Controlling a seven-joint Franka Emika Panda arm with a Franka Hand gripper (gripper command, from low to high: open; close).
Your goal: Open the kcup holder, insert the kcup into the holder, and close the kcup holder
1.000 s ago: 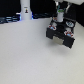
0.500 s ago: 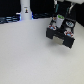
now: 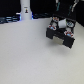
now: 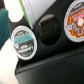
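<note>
The kcup holder [image 3: 61,36] is a black box at the exterior view's right. My gripper [image 3: 62,23] hangs right over it, with something pale in the notch of the holder's dark front. Up close, the holder's black tray [image 4: 50,60] shows round slots. One slot [image 4: 48,28] is empty, and pods with multicoloured lids [image 4: 25,43] [image 4: 75,22] sit in the slots on either side. A pale-grey shape with a green edge [image 4: 26,6] fills the picture's border near the camera; it may be the kcup. Only one teal finger of mine shows at the wrist view's left edge, so open or shut is unclear.
A tall white bottle-shaped object [image 3: 24,7] stands at the back on the exterior view's left, against a dark backdrop. The white tabletop [image 3: 25,55] spreads in front of the holder. My teal finger [image 4: 4,22] shows beside the holder in the wrist view.
</note>
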